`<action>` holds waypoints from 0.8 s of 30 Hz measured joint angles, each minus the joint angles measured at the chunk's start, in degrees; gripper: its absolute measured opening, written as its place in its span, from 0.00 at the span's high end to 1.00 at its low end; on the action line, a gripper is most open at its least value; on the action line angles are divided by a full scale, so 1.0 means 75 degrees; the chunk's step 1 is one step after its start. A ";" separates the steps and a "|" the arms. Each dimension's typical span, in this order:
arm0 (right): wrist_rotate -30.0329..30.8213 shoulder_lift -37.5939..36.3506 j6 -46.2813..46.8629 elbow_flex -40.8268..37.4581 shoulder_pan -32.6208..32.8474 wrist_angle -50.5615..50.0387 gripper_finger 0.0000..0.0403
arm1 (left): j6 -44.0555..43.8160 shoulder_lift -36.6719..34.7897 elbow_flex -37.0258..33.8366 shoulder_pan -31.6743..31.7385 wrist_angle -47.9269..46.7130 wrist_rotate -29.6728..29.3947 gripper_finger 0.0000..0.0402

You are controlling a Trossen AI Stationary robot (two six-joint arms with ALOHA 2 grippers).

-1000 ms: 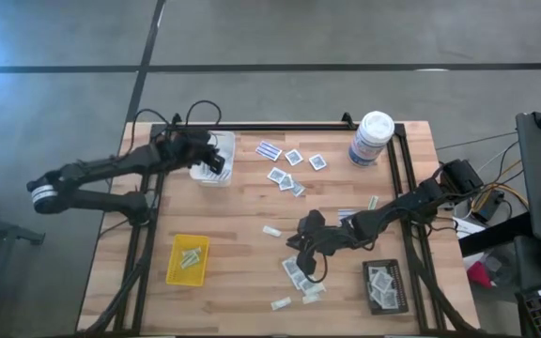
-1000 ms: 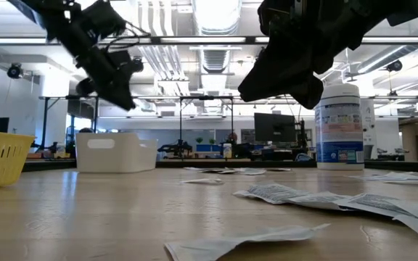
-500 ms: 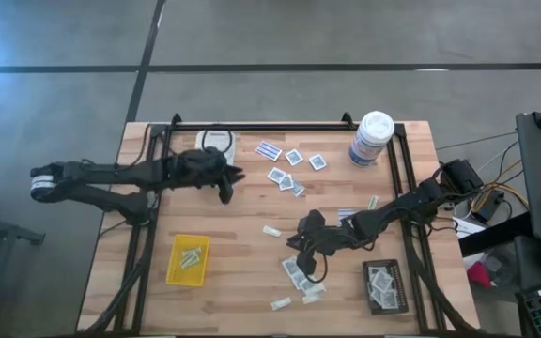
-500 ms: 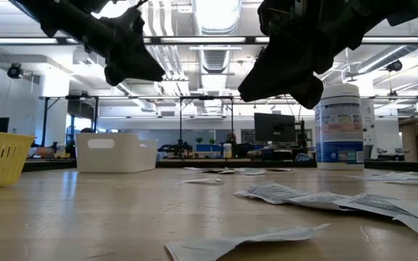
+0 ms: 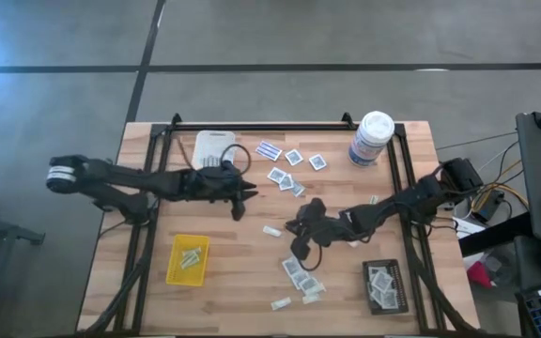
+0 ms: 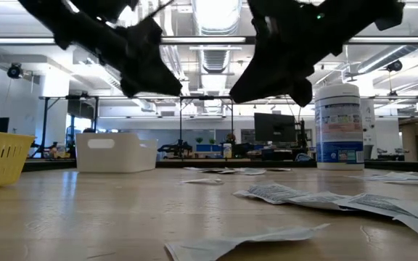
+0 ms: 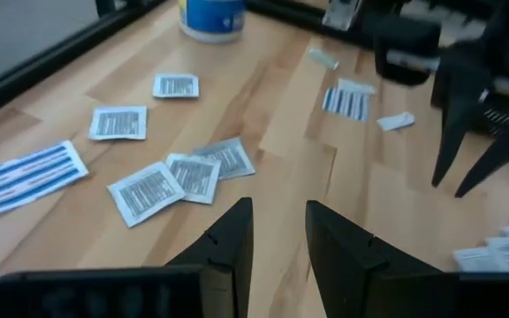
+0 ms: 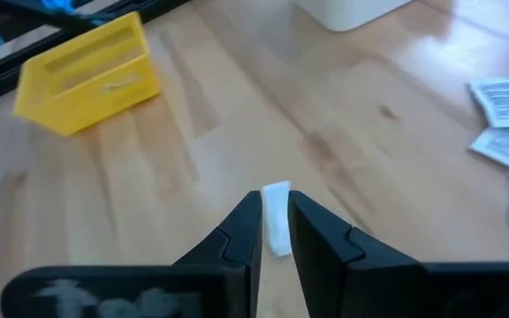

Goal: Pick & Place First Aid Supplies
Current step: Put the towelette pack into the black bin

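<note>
First aid supplies lie scattered on the wooden table: white square packets [image 5: 285,178] [image 7: 175,177], blue-striped strips [image 5: 269,150] [image 7: 25,177], a small pale strip [image 5: 271,230] [image 8: 276,217] and a heap of packets [image 5: 299,274]. My left gripper [image 5: 242,197] [image 7: 279,225] hangs open above bare wood just near-left of the square packets. My right gripper [image 5: 295,242] [image 8: 275,212] hovers with a narrow gap between its fingers, pointing at the pale strip, which lies flat on the table beyond the fingertips. Neither gripper holds anything.
A white tray [image 5: 212,145] stands at the far left, a yellow tray [image 5: 188,259] with pale strips at the near left, and a black tray [image 5: 384,287] with packets at the near right. A tall white canister [image 5: 371,139] stands at the far right. Bare wood lies between the trays.
My left gripper has swung from above the white tray toward the table's right and near side, tipping up toward level, and now hangs beside the square packets. My right gripper has shifted slightly toward the far edge, off the packet heap and toward the pale strip.
</note>
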 joint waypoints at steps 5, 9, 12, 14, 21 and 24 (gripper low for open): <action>0.0008 -0.0031 0.0040 -0.0002 -0.0427 -0.0428 0.86 | 0.0412 0.1100 0.0514 0.0058 0.0038 -0.0207 0.75; 0.0013 -0.0035 0.0290 0.0000 -0.0724 -0.0910 0.86 | 0.0771 0.1874 0.0927 0.0140 0.0034 -0.0643 0.75; 0.0011 -0.0035 0.0484 -0.0003 -0.0876 -0.1273 0.86 | 0.0986 0.2373 0.1190 0.0235 0.0098 -0.1005 0.75; 0.0012 -0.0035 0.0547 -0.0015 -0.0910 -0.1360 0.86 | 0.1080 0.2650 0.1317 0.0298 0.0159 -0.1112 0.75; -0.0006 0.0073 0.0641 -0.0036 -0.0912 -0.1393 0.86 | 0.1103 0.3309 0.1717 0.0554 0.0364 -0.1163 0.75; -0.0006 0.0073 0.0704 -0.0043 -0.0912 -0.1385 0.86 | 0.0943 0.3501 0.1858 0.0666 0.0378 -0.1163 0.75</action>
